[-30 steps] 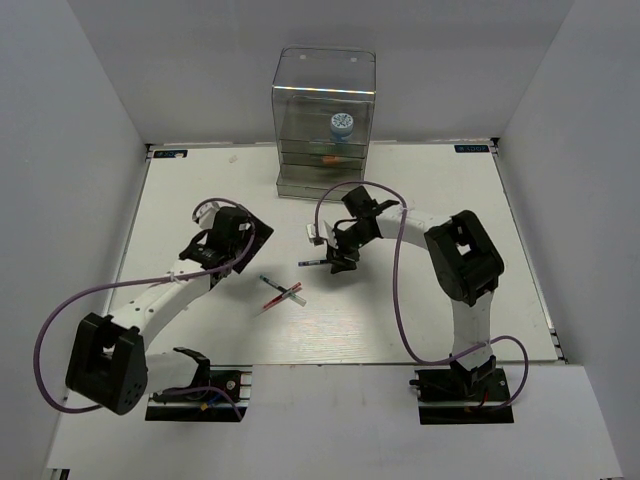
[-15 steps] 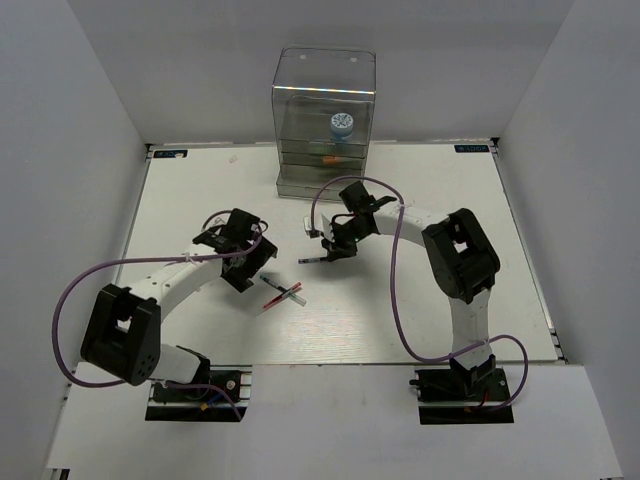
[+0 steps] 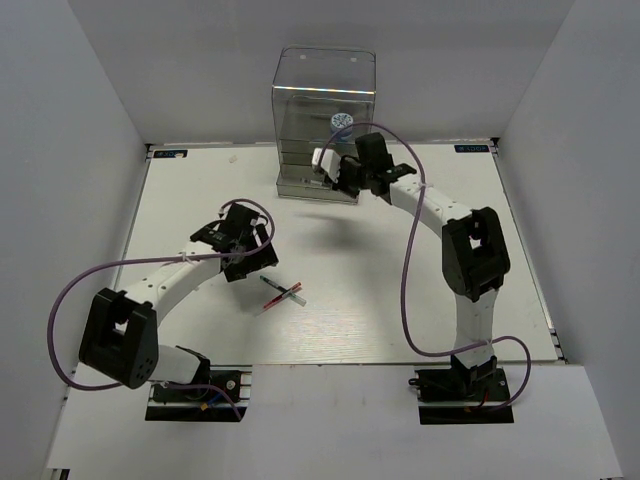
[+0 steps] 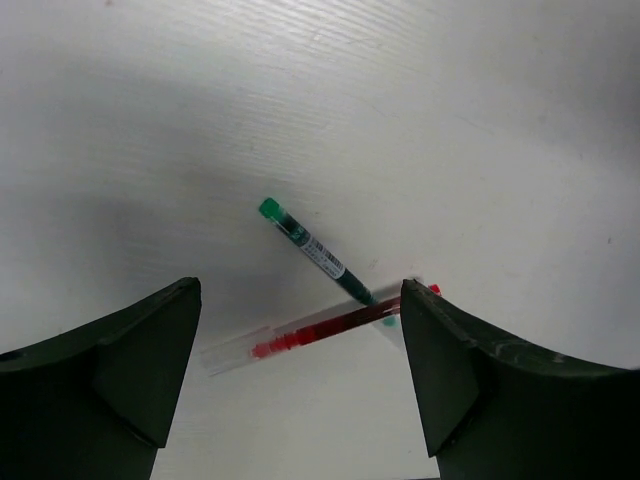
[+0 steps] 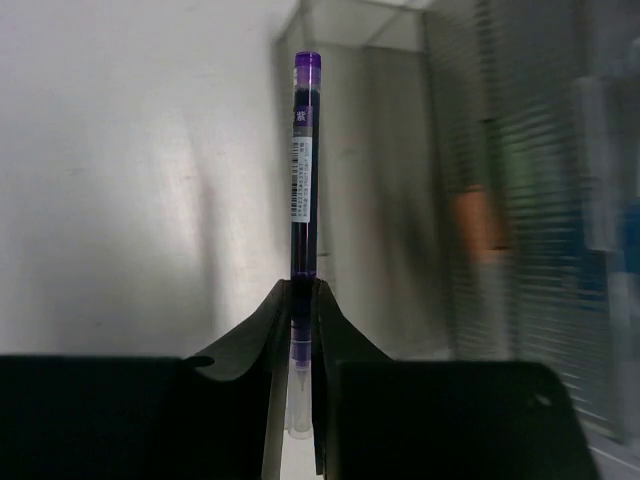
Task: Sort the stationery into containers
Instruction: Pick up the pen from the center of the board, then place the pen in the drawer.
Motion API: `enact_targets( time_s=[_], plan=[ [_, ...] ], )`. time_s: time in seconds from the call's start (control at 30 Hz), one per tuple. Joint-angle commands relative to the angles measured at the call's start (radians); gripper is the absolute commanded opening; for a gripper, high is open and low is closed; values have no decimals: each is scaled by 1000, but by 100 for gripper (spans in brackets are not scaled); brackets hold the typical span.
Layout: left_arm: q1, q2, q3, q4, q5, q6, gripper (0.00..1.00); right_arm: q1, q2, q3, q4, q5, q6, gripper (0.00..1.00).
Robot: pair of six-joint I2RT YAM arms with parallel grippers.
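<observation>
- Right gripper (image 5: pixel 303 292) closed down narrow on a purple pen (image 5: pixel 305 170), held near its capped end, with most of the barrel out ahead of the fingers.
- Long axis of that pen straight forward from the jaws, back end aimed at the near corner of the clear organizer (image 5: pixel 520 150). Organizer body ahead and to the right in the wrist view.
- From above, right gripper up at the organizer's front, at about drawer level. Touching or just short of it: cannot tell.
- Judged next need: swing the pen's axis toward an opening, then slide it in lengthwise. Little room there, with the acrylic wall just beside the barrel.
- Already inside the organizer: a blue-white roll (image 3: pixel 342 122) and, blurred, something orange (image 5: pixel 470 225).
- Left gripper (image 4: pixel 298 300) spread wide, holding nothing, hanging over two crossed pens on the surface (image 3: pixel 200 200).
- Green pen (image 4: pixel 318 255) on a diagonal between the open fingers, and red pen (image 4: pixel 320 328) at a shallower slant, crossing it near its lower end.
- Left arm plainly the nearer to that pair, right arm well apart from them.
- Bare white surface all round the two pens, so plenty of room to descend. The crossing is the likely snag: risks closing on both at once.
</observation>
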Motion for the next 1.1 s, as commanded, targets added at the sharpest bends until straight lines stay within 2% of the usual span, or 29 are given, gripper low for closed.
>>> enact_targets(
  time_s=[0.0, 0.2, 0.43, 0.53, 0.6, 0.73, 1.07],
  plan=[
    [-3, -92, -25, 63, 79, 243, 90, -26, 34, 121, 74, 71, 8, 0],
    [-12, -90, -25, 67, 220, 401, 86, -42, 175, 274, 62, 123, -35, 0],
    [-45, -31, -7, 48, 269, 452, 82, -46, 261, 359, 60, 121, -71, 0],
    [-69, -1, 3, 39, 269, 452, 82, -48, 286, 374, 65, 132, -64, 28],
    [-80, 25, 12, 25, 260, 452, 80, -48, 277, 370, 67, 123, -52, 42],
    [-120, 97, 49, -16, 239, 441, 77, -57, 206, 295, 76, 31, 4, 49],
    [-174, 167, 70, -35, 185, 453, 71, -65, -45, -44, 162, -95, 133, 50]
  ],
)
